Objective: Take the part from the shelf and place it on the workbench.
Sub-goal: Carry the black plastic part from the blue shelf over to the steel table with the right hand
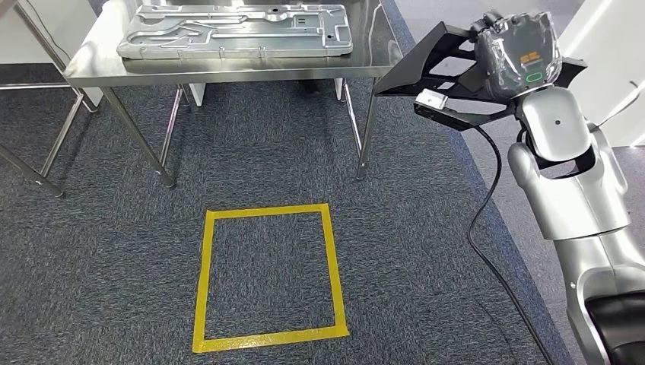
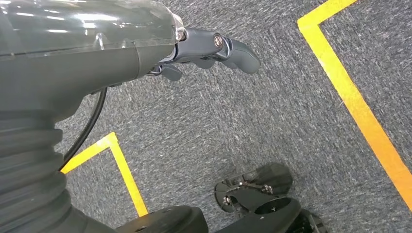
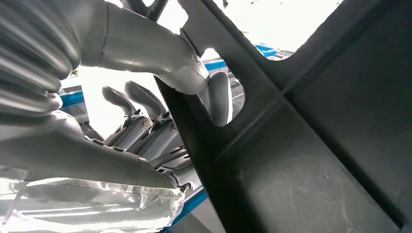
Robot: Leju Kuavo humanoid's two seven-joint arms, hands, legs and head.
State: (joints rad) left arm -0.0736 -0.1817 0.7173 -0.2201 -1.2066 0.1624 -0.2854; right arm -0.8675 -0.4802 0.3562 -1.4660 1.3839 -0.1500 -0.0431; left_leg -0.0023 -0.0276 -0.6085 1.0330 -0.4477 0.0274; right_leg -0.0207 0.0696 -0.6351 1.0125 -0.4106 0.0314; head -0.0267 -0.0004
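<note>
Aloft at the upper right of your head view, the black part (image 1: 449, 65), a flat plastic panel with ribs and cut-out openings, is held up in the air by the right hand (image 1: 517, 57), just beside the near right corner of the steel workbench (image 1: 228, 70) and not resting on it. Your right wrist view shows the grip up close: the thick grey thumb (image 3: 218, 97) hooks through one of the part's openings while the darker fingers (image 3: 141, 104) lie along the other face of the panel. On the workbench top lies a large pressed metal plate (image 1: 236, 30), flat and spanning most of the surface. A black cable (image 1: 487, 205) trails from the raised arm down over the grey carpet. You can see a square of yellow tape (image 1: 270, 277) on the floor in front of the workbench. The left hand (image 2: 209, 48) hangs over the carpet near the tape, holding nothing, its fingers loosely curled but apart.
</note>
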